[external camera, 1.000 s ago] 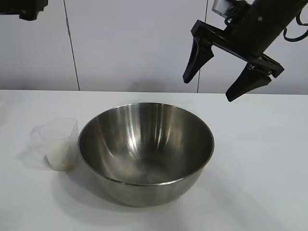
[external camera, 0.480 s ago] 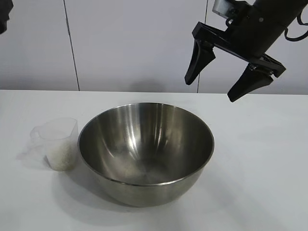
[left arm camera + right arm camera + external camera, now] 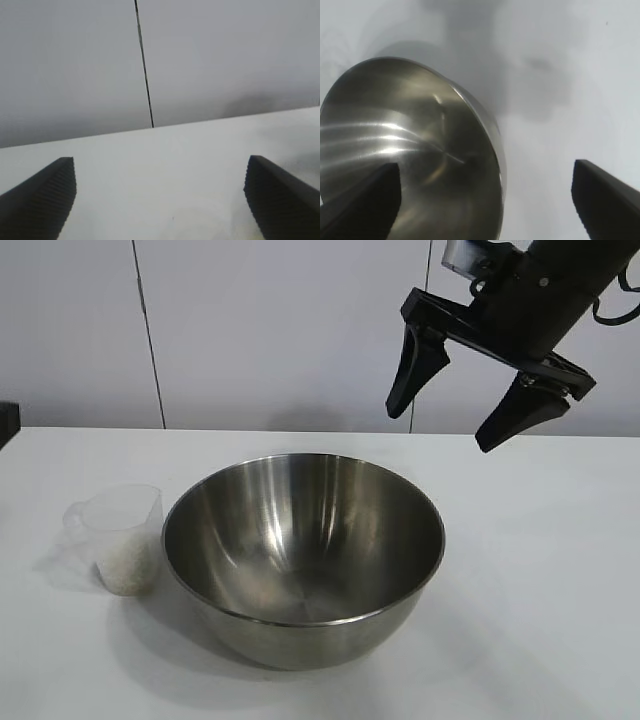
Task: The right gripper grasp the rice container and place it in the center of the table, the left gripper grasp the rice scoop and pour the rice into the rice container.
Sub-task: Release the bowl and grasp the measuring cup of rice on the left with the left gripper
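A: The right gripper point(image 3: 488, 383) hangs high above the table point(image 3: 540, 570), off toward the far right side of the rice container point(image 3: 303, 552). Its black fingers point(image 3: 416, 358) are spread wide and there is nothing between them.

B: Agreed, well clear of the bowl. From the right wrist camera you look down past both fingertips onto the steel rim, with the container point(image 3: 410, 150) below and to one side of the open jaws.

A: And the left gripper point(image 3: 160, 195)? In the exterior view only a dark sliver shows at the left edge, level with the back of the table.

B: Its wrist camera helps. Two ribbed fingertips point(image 3: 42, 197) far apart, nothing held, pointing across the white tabletop point(image 3: 165, 150) toward the wall point(image 3: 75, 60).

A: The rice scoop point(image 3: 120, 538) stands upright on the table just beside the container's left wall, handle pointing away from the bowl. I can't tell whether cup and bowl touch.

B: Surface is plain white. Behind it, pale grey wall panels point(image 3: 280, 330) with a thin dark seam point(image 3: 148, 335) running down.

A: Contents now. The scoop carries a pale heap of rice point(image 3: 127, 565) filling its lower part.

B: The bowl sits near the middle of the table, shiny inside, only reflections showing on its curved walls.
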